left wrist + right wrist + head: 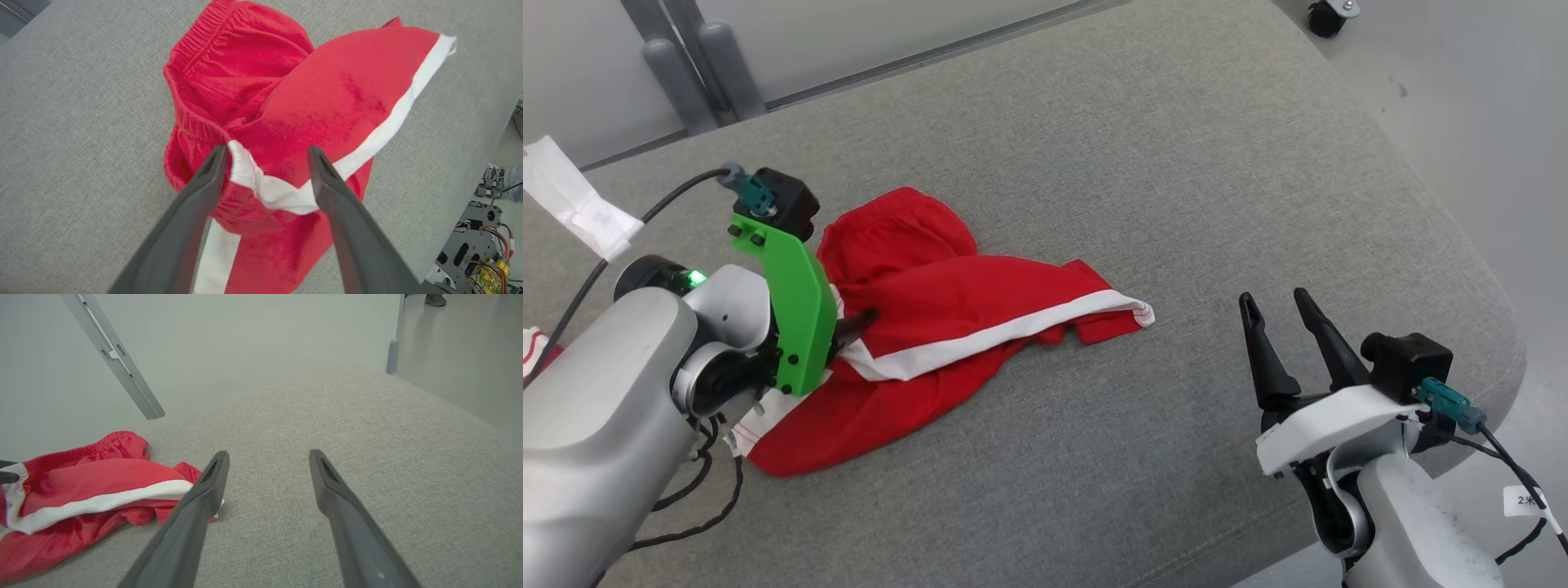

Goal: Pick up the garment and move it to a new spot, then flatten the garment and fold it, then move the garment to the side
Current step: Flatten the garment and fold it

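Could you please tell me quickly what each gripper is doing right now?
Left gripper: open, fingers either side of a fold of the red garment.
Right gripper: open, empty.

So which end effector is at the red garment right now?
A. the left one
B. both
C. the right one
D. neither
A: the left end effector stands open with its fingers either side of a white band of the garment, while the right end effector is open over bare grey cushion, apart from the cloth.
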Motion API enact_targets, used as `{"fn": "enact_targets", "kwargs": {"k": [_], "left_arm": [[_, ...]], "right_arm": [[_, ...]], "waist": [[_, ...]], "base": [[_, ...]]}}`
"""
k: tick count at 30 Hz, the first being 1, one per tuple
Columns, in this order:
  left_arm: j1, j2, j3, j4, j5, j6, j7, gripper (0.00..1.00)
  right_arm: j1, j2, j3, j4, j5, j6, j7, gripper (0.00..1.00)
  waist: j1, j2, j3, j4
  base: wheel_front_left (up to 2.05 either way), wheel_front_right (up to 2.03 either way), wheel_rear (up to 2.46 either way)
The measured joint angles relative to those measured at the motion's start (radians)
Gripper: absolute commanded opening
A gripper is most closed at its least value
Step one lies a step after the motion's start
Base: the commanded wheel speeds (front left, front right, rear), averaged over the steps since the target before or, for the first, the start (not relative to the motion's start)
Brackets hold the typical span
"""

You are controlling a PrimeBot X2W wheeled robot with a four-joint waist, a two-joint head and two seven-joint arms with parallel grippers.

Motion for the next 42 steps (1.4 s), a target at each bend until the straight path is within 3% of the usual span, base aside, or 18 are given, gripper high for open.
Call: {"fn": "enact_targets", "kwargs": {"k": [1,2,3,4,5,14,23,27,28,29,30,36,39,42], "left_arm": [[-0.003,0.006,-0.01,0.008,-0.002,0.0,0.002,1.0],[-0.006,0.013,-0.02,0.016,-0.002,0.0,0.006,0.83],[-0.01,0.017,-0.029,0.023,-0.002,0.0,0.006,0.6],[-0.015,0.02,-0.035,0.026,-0.006,0.0,0.005,0.08],[-0.019,0.02,-0.04,0.028,-0.01,0.0,-0.001,0.0],[0.0,0.042,-0.044,-0.019,-0.133,0.0,-0.049,0.0],[0.193,0.141,0.047,-0.134,-0.294,0.0,-0.192,0.0],[0.298,0.15,0.066,-0.163,-0.336,0.0,-0.268,0.0],[0.316,0.148,0.068,-0.167,-0.342,0.0,-0.285,0.08],[0.336,0.142,0.071,-0.166,-0.351,0.0,-0.307,0.44],[0.354,0.136,0.071,-0.161,-0.351,0.0,-0.326,1.0],[0.416,0.119,0.067,-0.128,-0.315,0.0,-0.439,1.0],[0.441,0.125,0.11,-0.144,-0.275,0.002,-0.579,1.0],[0.464,0.144,0.173,-0.177,-0.218,0.051,-0.746,1.0]], "right_arm": [[0.0,0.0,0.0,0.002,0.001,0.0,0.0,1.0],[0.0,0.0,-0.001,0.006,0.003,0.0,-0.001,1.0],[0.0,-0.001,-0.003,0.009,0.003,0.0,-0.001,1.0],[0.0,-0.002,-0.005,0.01,0.003,0.0,-0.002,1.0],[0.0,-0.003,-0.007,0.012,0.003,0.0,-0.004,1.0],[0.021,-0.029,-0.01,0.024,0.007,0.0,-0.005,1.0],[0.046,-0.053,-0.014,0.01,0.012,0.0,0.019,1.0],[0.058,-0.056,-0.02,0.0,0.012,0.0,0.029,1.0],[0.061,-0.057,-0.022,-0.002,0.012,0.0,0.033,1.0],[0.063,-0.059,-0.023,-0.003,0.012,0.0,0.036,1.0],[0.064,-0.061,-0.023,-0.004,0.012,0.0,0.039,1.0],[0.07,-0.067,-0.024,-0.017,0.005,0.0,0.053,1.0],[0.085,-0.068,-0.026,-0.029,0.002,0.0,0.05,1.0],[0.104,-0.069,-0.034,-0.042,-0.004,0.0,0.043,1.0]], "waist": [[0.0,0.0,0.002,-0.003],[0.0,0.0,0.003,-0.006],[0.0,0.0,0.002,-0.006],[0.0,0.0,0.002,-0.005],[0.0,0.0,0.0,-0.002],[0.0,0.0,-0.033,0.07],[0.0,0.0,-0.076,0.175],[0.0,0.0,-0.088,0.214],[-0.0001,0.0,-0.09,0.221],[0.0,0.0,-0.092,0.23],[-0.0001,0.0,-0.095,0.238],[-0.0001,0.0,-0.118,0.266],[0.0,0.0,-0.135,0.272],[0.0,0.0,-0.151,0.28]], "base": [[0.0,0.0,0.0],[0.0,0.0,0.0],[0.0,0.0,0.0],[0.0,0.0,0.0],[0.0,0.0,0.0],[0.0,0.0,0.0],[0.0,0.0,0.0],[0.0,0.0,0.0],[0.0,0.0,0.0],[0.0,0.0,0.0],[0.0,0.0,0.0],[0.0,0.0,0.0],[0.0,0.0,0.0],[0.0,0.0,0.0]]}}
